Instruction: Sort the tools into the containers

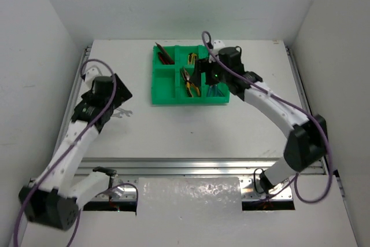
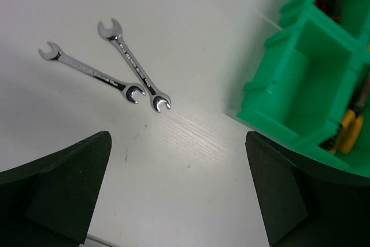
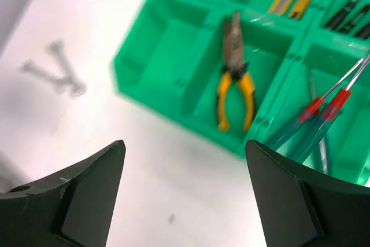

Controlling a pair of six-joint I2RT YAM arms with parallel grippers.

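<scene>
Silver wrenches apart from green tray

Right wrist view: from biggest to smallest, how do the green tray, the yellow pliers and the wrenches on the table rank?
1. green tray
2. yellow pliers
3. wrenches, blurred; the two look alike in size

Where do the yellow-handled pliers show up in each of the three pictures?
Top external: pliers just above centre, in the near middle compartment of the green tray.
Left wrist: only the yellow handles, at the right edge.
Right wrist: whole, upper centre.
Shared landmark: the green tray.
</scene>
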